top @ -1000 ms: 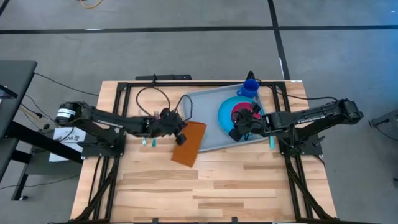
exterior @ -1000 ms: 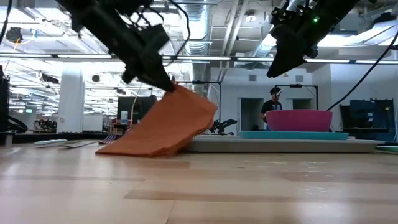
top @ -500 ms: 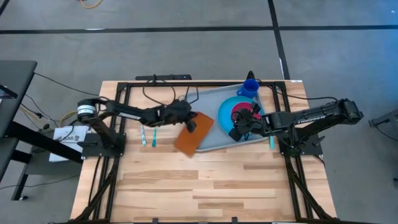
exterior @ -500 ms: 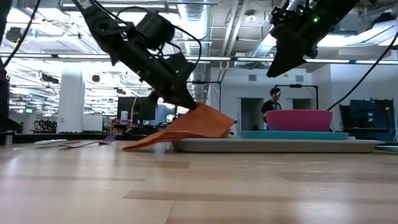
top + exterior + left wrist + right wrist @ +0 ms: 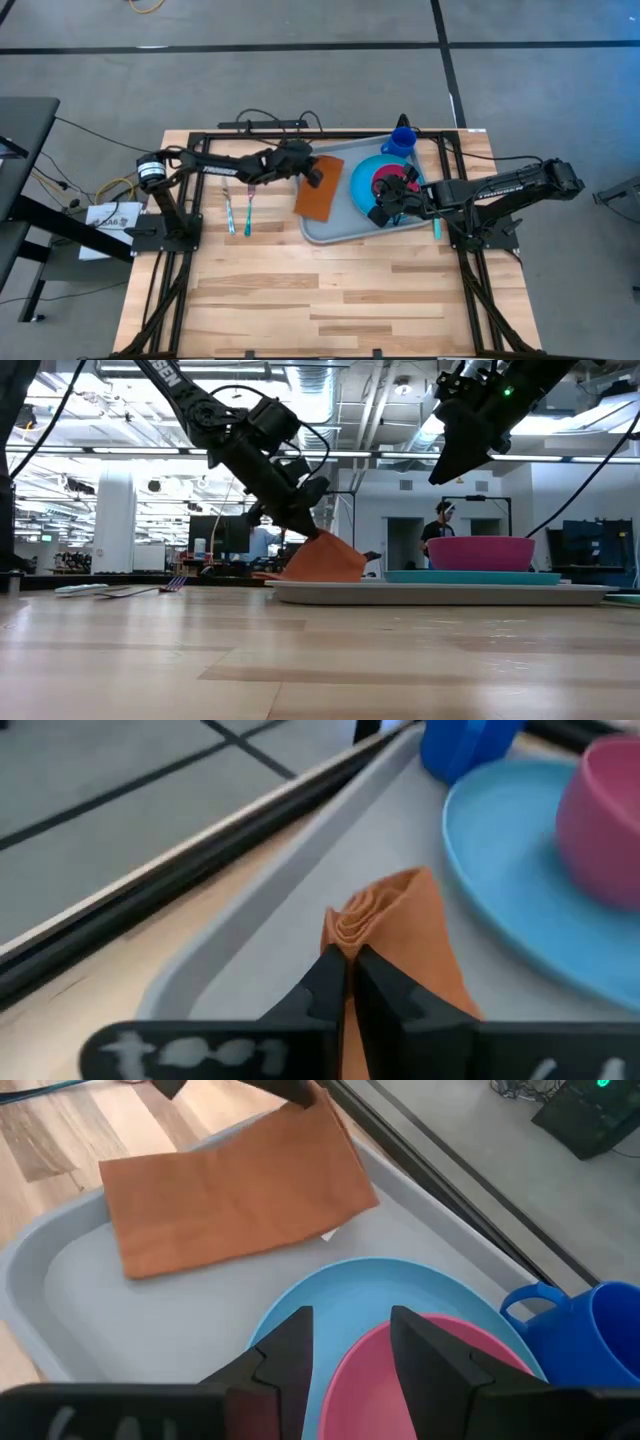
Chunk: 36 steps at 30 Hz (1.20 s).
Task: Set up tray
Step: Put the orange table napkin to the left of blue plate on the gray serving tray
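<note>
— On the tray (image 5: pixel 340 232)?
— Orange-brown napkin (image 5: pixel 318 188) lying on the left part, one corner lifted; round blue plate (image 5: pixel 362 183) beside it at 3 o'clock, carrying a pink bowl (image 5: pixel 386 181). Blue mug (image 5: pixel 402 139) at the tray's 1 o'clock corner. Tray itself at the table's (image 5: pixel 300 300) 1 o'clock area, flat on the wood.
— Left gripper (image 5: pixel 309 177)?
— Over the napkin's far end, pinched tight on a bunched corner of the cloth; fingers (image 5: pixel 330 982) pressed together around the fold in the wrist view.
— Right gripper (image 5: pixel 385 204)?
— Hanging above the plate and bowl near the tray's 4 o'clock side, fingers (image 5: pixel 285 1355) parted, gripping nothing.
— Elsewhere?
— Teal cutlery (image 5: pixel 238 213) on the bare wood at 9 o'clock of the tray, well apart from it. Another teal piece (image 5: pixel 436 230) just off the tray's 4 o'clock corner, partly under the right arm. Person (image 5: pixel 439 530) far back in the room, behind the bowl in the low view.
</note>
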Each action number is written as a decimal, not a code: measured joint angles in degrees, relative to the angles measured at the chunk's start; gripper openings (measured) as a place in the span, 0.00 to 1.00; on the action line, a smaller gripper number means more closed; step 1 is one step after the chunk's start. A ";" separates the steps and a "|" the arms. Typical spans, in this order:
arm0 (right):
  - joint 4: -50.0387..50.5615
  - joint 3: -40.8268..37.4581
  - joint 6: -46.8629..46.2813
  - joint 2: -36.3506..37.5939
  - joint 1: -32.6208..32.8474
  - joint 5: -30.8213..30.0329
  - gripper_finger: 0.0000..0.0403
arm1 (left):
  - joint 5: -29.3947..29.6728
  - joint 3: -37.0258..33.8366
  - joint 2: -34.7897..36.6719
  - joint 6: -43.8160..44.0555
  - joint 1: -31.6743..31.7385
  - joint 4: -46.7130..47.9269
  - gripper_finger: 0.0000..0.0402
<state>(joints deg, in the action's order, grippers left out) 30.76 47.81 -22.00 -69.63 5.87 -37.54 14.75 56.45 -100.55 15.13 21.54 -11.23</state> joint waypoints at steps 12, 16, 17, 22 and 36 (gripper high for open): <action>0.02 0.00 -0.02 -0.01 -0.01 0.07 0.31 | 0.94 0.14 0.00 -4.59 0.29 6.97 0.22; 0.02 0.00 -0.02 0.00 0.00 0.17 0.31 | 8.12 0.14 0.00 -7.54 0.29 7.72 0.26; 0.02 0.00 -0.02 -0.01 0.05 0.17 0.31 | 8.97 0.14 0.00 -7.94 0.30 7.88 0.26; 0.04 0.00 -0.02 -0.02 0.11 0.17 0.31 | 0.12 0.14 0.31 -8.39 -0.70 11.37 0.27; 0.07 0.00 -0.02 0.00 0.11 0.15 0.31 | -5.88 -0.28 0.22 -10.76 -12.86 16.92 0.01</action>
<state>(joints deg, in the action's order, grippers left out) 30.83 47.81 -22.02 -69.63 5.98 -37.39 8.87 56.17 -100.33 4.37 8.68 5.69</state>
